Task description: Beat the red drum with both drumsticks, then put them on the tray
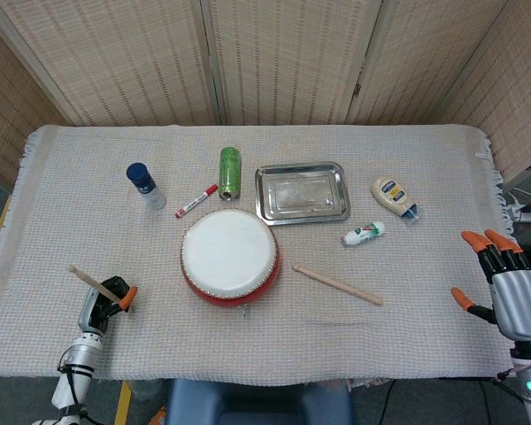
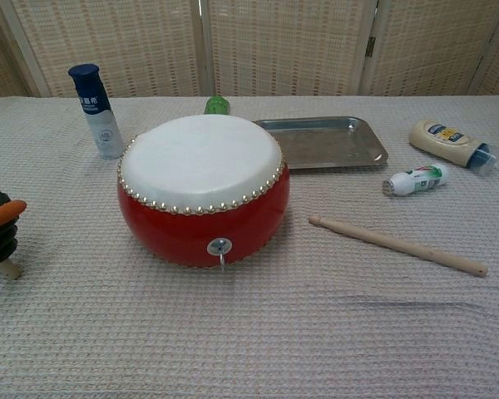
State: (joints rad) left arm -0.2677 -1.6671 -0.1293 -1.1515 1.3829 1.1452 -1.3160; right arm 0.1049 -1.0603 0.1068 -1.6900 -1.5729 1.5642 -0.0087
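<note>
One stick in my left robot hand, one loose on the desk.

My left robot hand (image 1: 106, 298) grasps a drumstick (image 1: 88, 275), half cut off in the chest view; my right robot hand (image 1: 504, 282) is released, fingers spread. The other drumstick (image 1: 336, 284) lies just right of the red drum (image 1: 229, 257), with the tray (image 1: 302, 192) behind.

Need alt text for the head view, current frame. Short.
Seen from above, a red drum sits mid-table; the left hand holds one drumstick at the near left edge, and the second drumstick lies on the cloth right of the drum. The right hand hangs empty at the far right. Behind the drum, the metal tray holds nothing.
</note>
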